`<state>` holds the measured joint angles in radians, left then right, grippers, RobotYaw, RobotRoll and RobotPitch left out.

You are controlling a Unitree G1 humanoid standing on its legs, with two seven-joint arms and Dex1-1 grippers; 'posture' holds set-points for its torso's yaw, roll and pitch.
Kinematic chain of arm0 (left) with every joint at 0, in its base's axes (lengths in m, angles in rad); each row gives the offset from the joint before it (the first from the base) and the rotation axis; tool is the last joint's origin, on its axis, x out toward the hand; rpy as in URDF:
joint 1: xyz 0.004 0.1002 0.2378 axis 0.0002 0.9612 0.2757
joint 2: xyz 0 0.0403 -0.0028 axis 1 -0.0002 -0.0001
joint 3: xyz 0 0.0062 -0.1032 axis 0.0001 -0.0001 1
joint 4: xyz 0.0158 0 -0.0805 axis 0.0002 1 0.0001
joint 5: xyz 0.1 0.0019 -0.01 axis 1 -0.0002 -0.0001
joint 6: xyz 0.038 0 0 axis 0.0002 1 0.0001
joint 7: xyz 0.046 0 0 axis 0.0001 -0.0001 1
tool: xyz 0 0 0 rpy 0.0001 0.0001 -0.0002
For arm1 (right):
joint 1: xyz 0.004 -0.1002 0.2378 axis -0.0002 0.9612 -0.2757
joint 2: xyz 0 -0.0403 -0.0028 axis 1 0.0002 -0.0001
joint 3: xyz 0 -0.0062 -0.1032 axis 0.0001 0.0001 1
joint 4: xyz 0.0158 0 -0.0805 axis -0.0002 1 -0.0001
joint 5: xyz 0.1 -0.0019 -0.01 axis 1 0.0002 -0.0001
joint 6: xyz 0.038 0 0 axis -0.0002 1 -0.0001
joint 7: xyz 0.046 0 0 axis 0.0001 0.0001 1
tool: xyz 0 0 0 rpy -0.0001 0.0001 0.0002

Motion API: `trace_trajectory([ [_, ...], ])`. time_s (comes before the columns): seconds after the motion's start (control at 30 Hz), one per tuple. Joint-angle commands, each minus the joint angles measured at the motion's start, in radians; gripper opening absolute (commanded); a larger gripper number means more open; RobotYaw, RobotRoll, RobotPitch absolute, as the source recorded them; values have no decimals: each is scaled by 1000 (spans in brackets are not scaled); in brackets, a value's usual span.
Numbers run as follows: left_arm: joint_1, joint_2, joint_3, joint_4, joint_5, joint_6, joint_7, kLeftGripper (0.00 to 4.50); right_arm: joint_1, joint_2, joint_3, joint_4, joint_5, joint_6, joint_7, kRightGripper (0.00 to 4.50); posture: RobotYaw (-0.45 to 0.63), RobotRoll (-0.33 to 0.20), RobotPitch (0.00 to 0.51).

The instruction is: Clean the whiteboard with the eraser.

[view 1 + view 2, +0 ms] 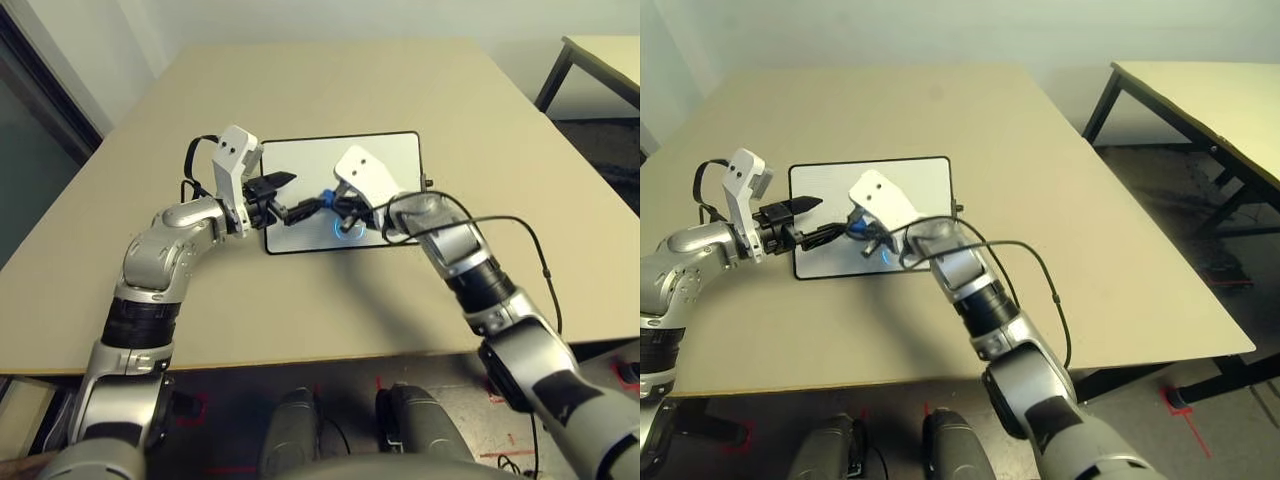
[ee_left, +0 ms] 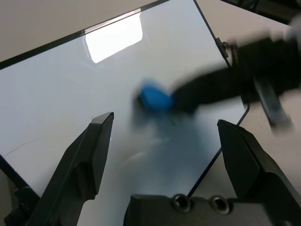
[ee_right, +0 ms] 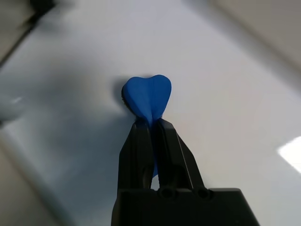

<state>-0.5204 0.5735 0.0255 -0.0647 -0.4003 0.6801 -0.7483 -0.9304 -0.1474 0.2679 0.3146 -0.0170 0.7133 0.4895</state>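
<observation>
A: Where is everything on the counter (image 1: pixel 330 300)?
B: The whiteboard (image 1: pixel 390 160) lies flat mid-counter, no readable writing on it.
A: And the tools?
B: The left tool (image 2: pixel 164 136) is spread wide above the board; the right tool (image 3: pixel 153 123) pinches the blue eraser (image 3: pixel 148 96) against it.

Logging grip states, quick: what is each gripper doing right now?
Left gripper: open, holding nothing, over the whiteboard.
Right gripper: shut on the eraser.
</observation>
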Motion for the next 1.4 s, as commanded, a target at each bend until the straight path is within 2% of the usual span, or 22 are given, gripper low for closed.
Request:
trace_trajectory([
  [0.03,-1,0,-7,13,5,-2,-3,4500,-2,5,-18,29,-6,-22,-18,16,-9,0,62],
  [0.17,3,0,-5,8,4,0,-2,4500,7,-1,-14,19,-5,-14,-16,16,-7,0,64],
  [0.57,0,5,-3,10,4,2,-3,4500,132,-41,109,-157,-5,140,89,16,-7,0,66],
  [0.77,-5,3,-5,16,5,-1,-5,4500,104,-35,84,-128,-8,115,71,16,-10,0,67],
  [1.07,1,2,-3,11,5,-2,-3,4500,-37,-33,-44,30,-9,-54,-33,15,-7,0,68],
  [1.4,4,2,3,13,4,-4,1,4500,5,-31,-13,68,-35,-85,-15,15,-1,0,70],
])
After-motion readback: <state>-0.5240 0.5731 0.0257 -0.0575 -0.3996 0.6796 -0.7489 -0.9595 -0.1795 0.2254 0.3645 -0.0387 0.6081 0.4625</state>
